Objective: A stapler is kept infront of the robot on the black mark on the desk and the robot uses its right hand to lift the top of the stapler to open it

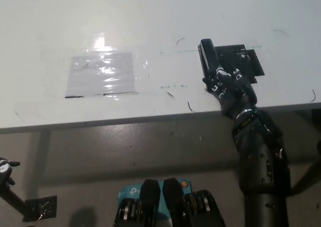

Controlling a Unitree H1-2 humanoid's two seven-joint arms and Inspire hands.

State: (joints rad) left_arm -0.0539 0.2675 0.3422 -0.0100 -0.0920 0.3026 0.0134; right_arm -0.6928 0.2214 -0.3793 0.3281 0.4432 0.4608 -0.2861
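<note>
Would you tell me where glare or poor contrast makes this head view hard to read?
Head view: glare whitens the clear taped sheet; the black right hand merges with the black stapler and black mark, hiding its grip; the left hand sits dim at the edge.

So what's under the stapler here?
The stapler lies on the black mark on the desk. The right hand covers its near end.

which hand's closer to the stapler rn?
Right. The black right hand is at the stapler, over its near end; the black left hand rests far off, below the desk edge at lower left.
</note>
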